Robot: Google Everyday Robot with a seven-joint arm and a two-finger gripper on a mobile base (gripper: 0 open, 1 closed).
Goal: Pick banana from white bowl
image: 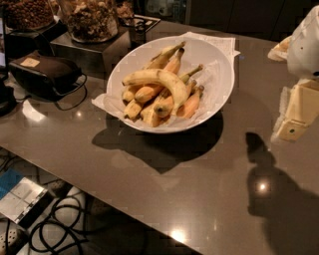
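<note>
The banana [160, 80] is long, arched and pale yellow, and lies on top of several smaller, more orange bananas [187, 103] in the white bowl [222, 67]. The bowl stands on the brown table, near the centre, towards the back. My gripper [295, 118] is at the right edge of the view, cream-coloured below the white arm [305, 45]. It hangs above the table, well to the right of the bowl, and is apart from it and from the banana. It holds nothing that I can see.
Two glass jars [90, 20] [30, 12] stand at the back left on dark boxes [82, 50]. A black device with a cable [45, 73] lies left of the bowl. White paper [219, 42] lies under the bowl. The table's front edge runs diagonally at lower left, with cables [65, 226] on the floor.
</note>
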